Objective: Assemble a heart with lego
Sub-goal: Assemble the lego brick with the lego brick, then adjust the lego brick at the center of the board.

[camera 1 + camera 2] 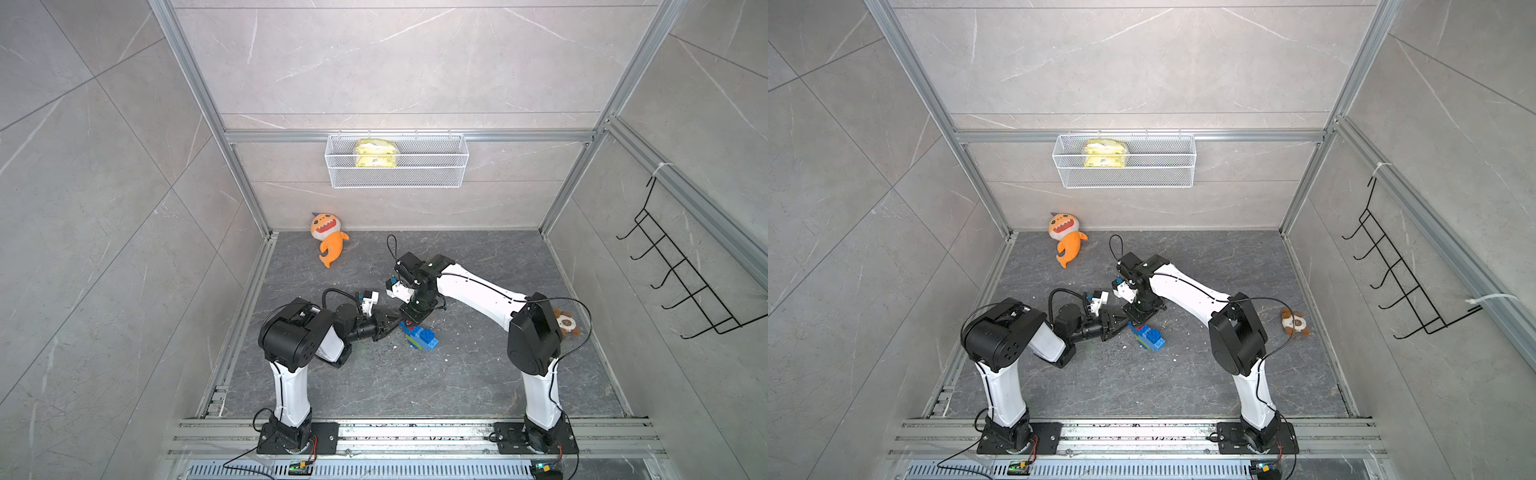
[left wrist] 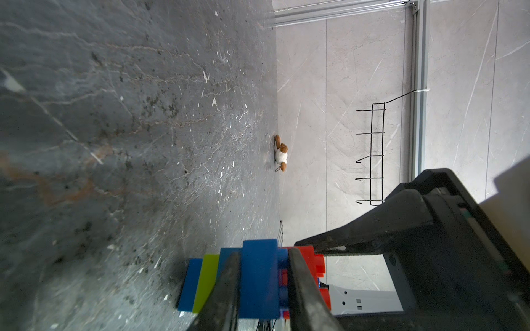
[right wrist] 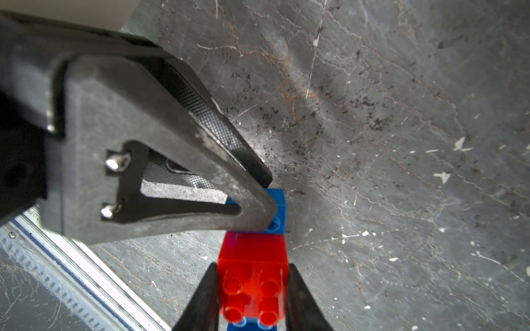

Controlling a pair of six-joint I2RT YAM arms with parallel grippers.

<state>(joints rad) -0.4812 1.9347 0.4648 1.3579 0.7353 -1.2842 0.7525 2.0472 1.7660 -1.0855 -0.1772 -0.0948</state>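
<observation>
At the centre of both top views the heart [image 1: 419, 337] is smooth, hard plastic. Its red brick [image 3: 252, 252] shows a bright gloss in the right wrist view. The left gripper [image 2: 262, 255] and right gripper [image 3: 252, 268] are matt black, scuffed grey at the edges, with 1 pad [image 3: 206, 114] finely cross-hatched. The floor [image 1: 415, 386] is matt grey veined stone, speckled. Upper middle hangs a white wire-mesh basket [image 1: 436, 174]; left of centre lies a fuzzy cloth fish [image 1: 330, 245].
</observation>
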